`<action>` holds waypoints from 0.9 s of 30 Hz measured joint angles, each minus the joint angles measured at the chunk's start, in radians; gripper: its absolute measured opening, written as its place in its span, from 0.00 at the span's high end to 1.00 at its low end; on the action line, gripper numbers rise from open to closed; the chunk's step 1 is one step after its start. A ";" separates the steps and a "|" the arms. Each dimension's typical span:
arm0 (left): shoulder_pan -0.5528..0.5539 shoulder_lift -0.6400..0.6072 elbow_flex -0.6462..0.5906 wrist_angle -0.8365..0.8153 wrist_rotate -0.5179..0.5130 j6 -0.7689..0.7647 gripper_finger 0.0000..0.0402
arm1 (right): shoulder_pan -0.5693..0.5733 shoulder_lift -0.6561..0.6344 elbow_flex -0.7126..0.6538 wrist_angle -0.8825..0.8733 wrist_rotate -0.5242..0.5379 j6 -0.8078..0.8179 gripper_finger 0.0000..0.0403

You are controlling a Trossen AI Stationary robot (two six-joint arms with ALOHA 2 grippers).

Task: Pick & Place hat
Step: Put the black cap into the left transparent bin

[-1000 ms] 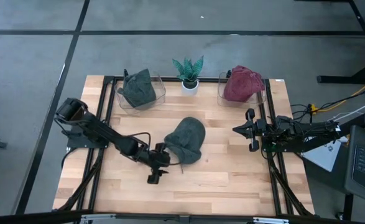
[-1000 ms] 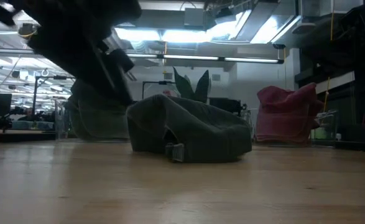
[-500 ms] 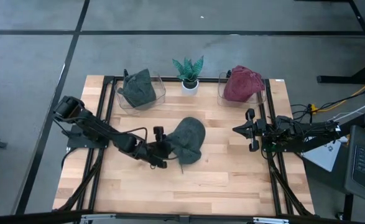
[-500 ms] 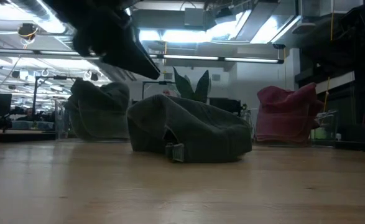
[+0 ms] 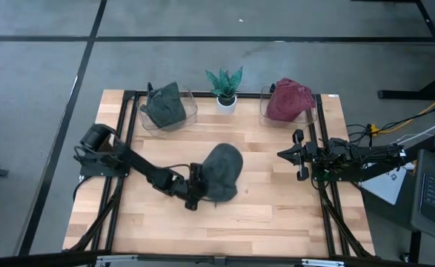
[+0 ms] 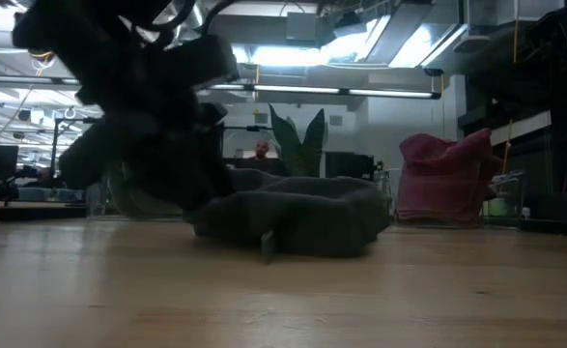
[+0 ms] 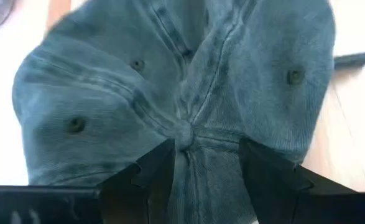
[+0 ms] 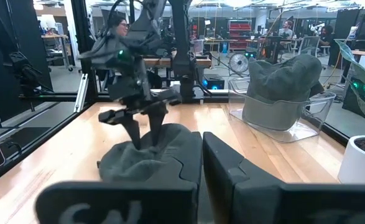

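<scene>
On the wooden worktop point(image 5: 276, 200), centre frame, the left claw point(image 5: 196, 188) presses half-spread fingers onto the green hat point(image 5: 221, 172); the right claw point(image 5: 297, 155) is closed.

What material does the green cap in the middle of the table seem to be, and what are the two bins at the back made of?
The green cap looks like soft washed cotton twill: faded, matte, with stitched seams, eyelets and a top button, sagging under the left gripper. The two bins seem to be clear rigid plastic, since the caps inside show through their glossy walls.

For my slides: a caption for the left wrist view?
Left gripper pressed onto the grey-green cap's crown, fingers straddling its top button.
</scene>
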 joint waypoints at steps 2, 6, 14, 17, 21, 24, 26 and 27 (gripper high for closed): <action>-0.009 0.018 0.000 0.008 -0.021 0.000 0.57 | 0.000 0.000 0.000 0.000 0.000 0.000 0.96; -0.011 0.048 0.000 0.076 -0.115 0.023 0.57 | 0.000 0.000 0.000 0.000 0.000 0.000 0.96; -0.004 0.012 0.000 0.238 -0.162 0.225 0.58 | 0.000 0.000 0.000 0.000 0.000 0.000 0.96; 0.027 -0.016 0.000 0.253 -0.143 0.230 0.58 | 0.000 0.000 0.000 0.000 0.000 0.000 0.96; 0.095 -0.026 0.000 0.234 -0.040 0.189 0.58 | 0.000 0.000 0.000 0.000 0.000 0.000 0.96; 0.146 -0.018 0.000 0.198 0.106 0.149 0.58 | 0.000 0.000 0.000 0.000 0.000 0.000 0.96; 0.166 -0.014 0.000 0.180 0.166 0.136 0.58 | 0.000 0.000 0.000 0.000 0.000 0.000 0.96; 0.172 -0.014 0.000 0.179 0.190 0.134 0.58 | 0.000 0.000 0.000 0.000 0.000 0.000 0.96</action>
